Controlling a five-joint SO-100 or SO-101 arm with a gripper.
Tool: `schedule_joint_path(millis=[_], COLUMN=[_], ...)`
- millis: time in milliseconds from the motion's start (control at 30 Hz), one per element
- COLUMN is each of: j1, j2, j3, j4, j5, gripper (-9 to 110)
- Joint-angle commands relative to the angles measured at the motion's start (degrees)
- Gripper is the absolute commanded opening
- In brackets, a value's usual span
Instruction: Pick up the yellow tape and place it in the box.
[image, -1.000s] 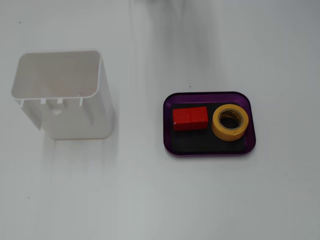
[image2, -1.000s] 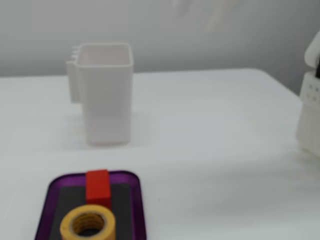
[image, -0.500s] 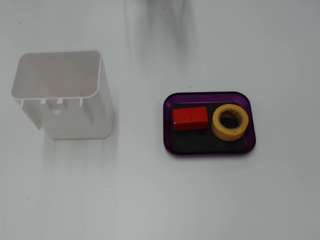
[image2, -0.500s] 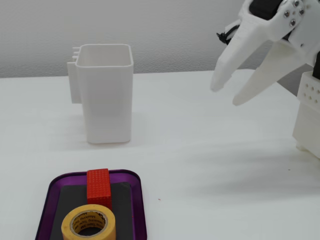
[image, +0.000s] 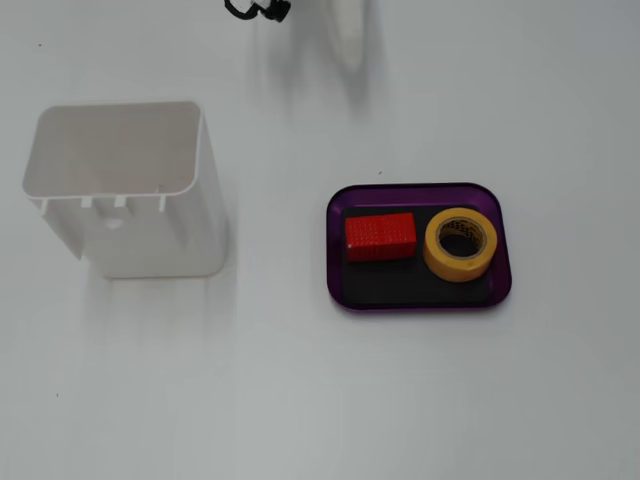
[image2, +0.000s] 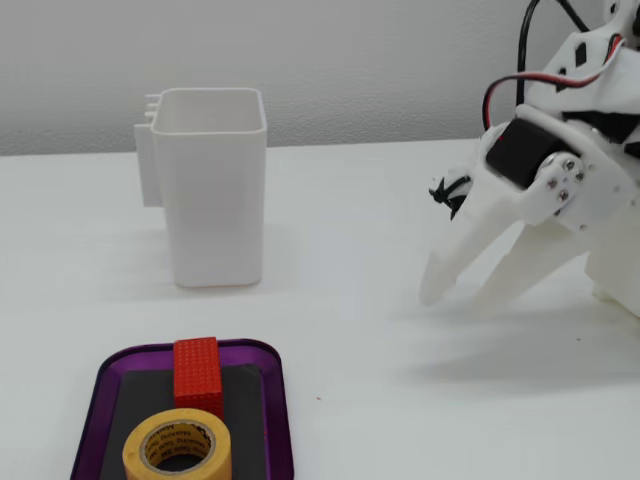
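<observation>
You see the yellow tape (image2: 178, 453) lying flat in the box (image2: 272, 400), at the end nearest the camera, with its pale core facing up. A red block (image2: 196, 372) sits just behind it in the same tray, near the far rim. The box rests on the open table top. Behind it, toward the table's far left, stands a tall white container (image2: 208, 185). On the right side, your gripper (image2: 456, 297) points down at the table with its jaws spread apart and nothing between them, well apart from the box.
</observation>
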Motion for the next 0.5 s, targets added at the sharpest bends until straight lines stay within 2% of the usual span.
schedule_joint_path(millis=[0, 167, 467], j1=[0.4, 0.4, 0.4], j2=[4.2, 4.2, 4.2], j3=[3.9, 10.4, 11.0], j4=[-3.5, -6.7, -6.0], j5=[5.1, 7.2, 7.2], gripper=[12, 12, 11])
